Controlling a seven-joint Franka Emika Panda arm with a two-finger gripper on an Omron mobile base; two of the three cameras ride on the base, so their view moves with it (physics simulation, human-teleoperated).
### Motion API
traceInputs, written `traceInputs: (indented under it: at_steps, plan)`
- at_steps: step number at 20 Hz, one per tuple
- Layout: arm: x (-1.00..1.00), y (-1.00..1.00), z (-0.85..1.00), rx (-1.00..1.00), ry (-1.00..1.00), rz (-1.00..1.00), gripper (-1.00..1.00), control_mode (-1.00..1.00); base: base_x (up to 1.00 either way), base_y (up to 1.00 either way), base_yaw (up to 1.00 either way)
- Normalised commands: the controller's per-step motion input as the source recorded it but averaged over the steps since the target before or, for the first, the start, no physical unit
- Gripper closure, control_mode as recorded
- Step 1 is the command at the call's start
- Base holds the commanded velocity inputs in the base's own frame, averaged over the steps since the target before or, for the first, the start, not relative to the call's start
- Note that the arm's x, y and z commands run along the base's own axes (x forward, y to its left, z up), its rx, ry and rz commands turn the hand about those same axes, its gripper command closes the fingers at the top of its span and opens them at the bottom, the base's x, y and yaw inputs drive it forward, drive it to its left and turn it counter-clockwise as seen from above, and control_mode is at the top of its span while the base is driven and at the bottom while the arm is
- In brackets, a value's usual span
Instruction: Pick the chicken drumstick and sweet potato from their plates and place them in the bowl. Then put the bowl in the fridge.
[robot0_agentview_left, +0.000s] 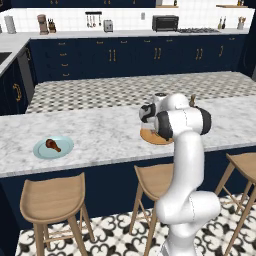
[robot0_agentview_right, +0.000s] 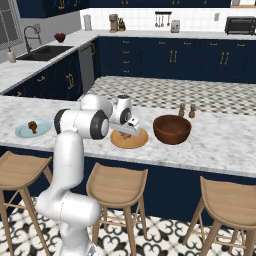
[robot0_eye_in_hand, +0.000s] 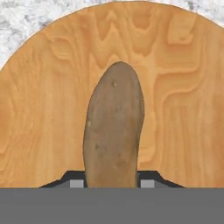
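The sweet potato (robot0_eye_in_hand: 114, 131), an olive-tan oval, lies on the orange-brown plate (robot0_eye_in_hand: 48, 109) with my gripper (robot0_eye_in_hand: 112, 183) shut on its near end, one fingertip (robot0_eye_in_hand: 76, 183) pressed to each side. From the right base view the gripper (robot0_agentview_right: 128, 131) reaches down onto that plate (robot0_agentview_right: 130, 140), and the dark reddish-brown bowl (robot0_agentview_right: 172, 129) stands just to its right. The chicken drumstick (robot0_agentview_left: 52, 145) rests on the light blue plate (robot0_agentview_left: 53, 148) far to the left on the counter. The fridge is out of view.
Two small shakers (robot0_agentview_right: 187, 110) stand behind the bowl. Wooden stools (robot0_agentview_right: 117, 186) line the island's near side under the marble counter (robot0_agentview_right: 220, 145). Navy cabinets, a sink (robot0_agentview_right: 44, 52) and a toaster oven (robot0_agentview_left: 165, 22) are along the far walls.
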Motion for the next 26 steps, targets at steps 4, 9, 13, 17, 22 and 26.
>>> traceInputs:
  at_steps: [4,9,13,17,22,26]
  plan:
    - [-0.24,-0.03,0.38,0.00,-0.08,0.00,1.00,-1.00,0.00,0.00,0.00]
    - [-0.90,-0.13,1.00,-0.04,-0.46,0.00,1.00,-1.00,0.00,0.00,0.00]
    - [-0.47,-0.76,1.00,-0.03,-0.26,-0.07,1.00,-1.00,0.00,0.00,0.00]
    - [0.00,-1.00,0.76,-0.05,-0.01,-0.22,1.00,-1.00,0.00,0.00,0.00]
    - [0.31,-1.00,0.71,-0.01,0.05,-0.26,1.00,-1.00,0.00,0.00,0.00]
    - [0.40,-0.96,-0.49,0.02,0.13,0.00,1.00,-1.00,0.00,0.00,0.00]
